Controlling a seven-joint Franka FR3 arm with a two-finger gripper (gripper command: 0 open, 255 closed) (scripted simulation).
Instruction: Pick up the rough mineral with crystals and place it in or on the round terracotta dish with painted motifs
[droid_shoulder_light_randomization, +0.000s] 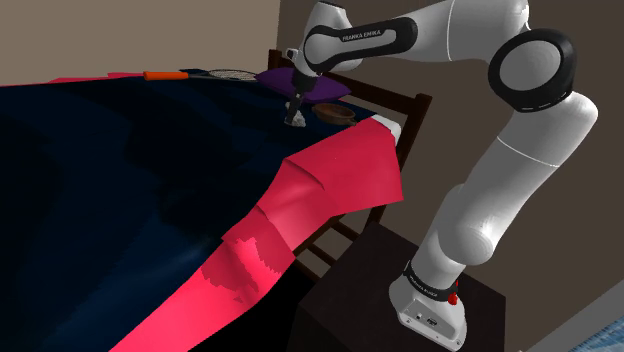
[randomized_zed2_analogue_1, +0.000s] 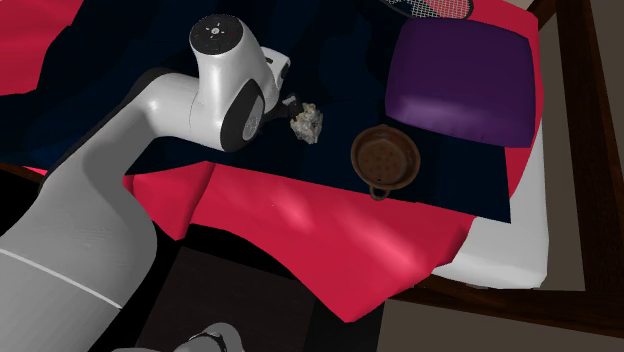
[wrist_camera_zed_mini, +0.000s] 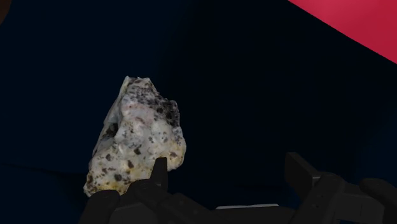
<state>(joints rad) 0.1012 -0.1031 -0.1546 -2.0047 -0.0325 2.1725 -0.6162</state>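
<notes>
Shoulder view: you can read "FRANKA EMIKA" in white letters on the dark band of the arm link (droid_shoulder_light_randomization: 357, 37) nearest the wrist. Markings on the arm base (droid_shoulder_light_randomization: 432, 322) are too small to read.

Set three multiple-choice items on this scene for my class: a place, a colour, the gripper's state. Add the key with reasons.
1. In the second exterior view, the brown dish lies where from the speckled mineral?
A. to its right
B. to its left
C. on top of it
2. The cushion is:
A. green
B. purple
C. yellow
3. The gripper is:
A. shut on the mineral
B. shut on the dish
C. open
Key: 1 A, the dish sits right of the mineral, apart from it. 2 B, its cover is plainly purple. 3 C, the wrist view shows its fingers apart, the mineral unclasped.
</notes>
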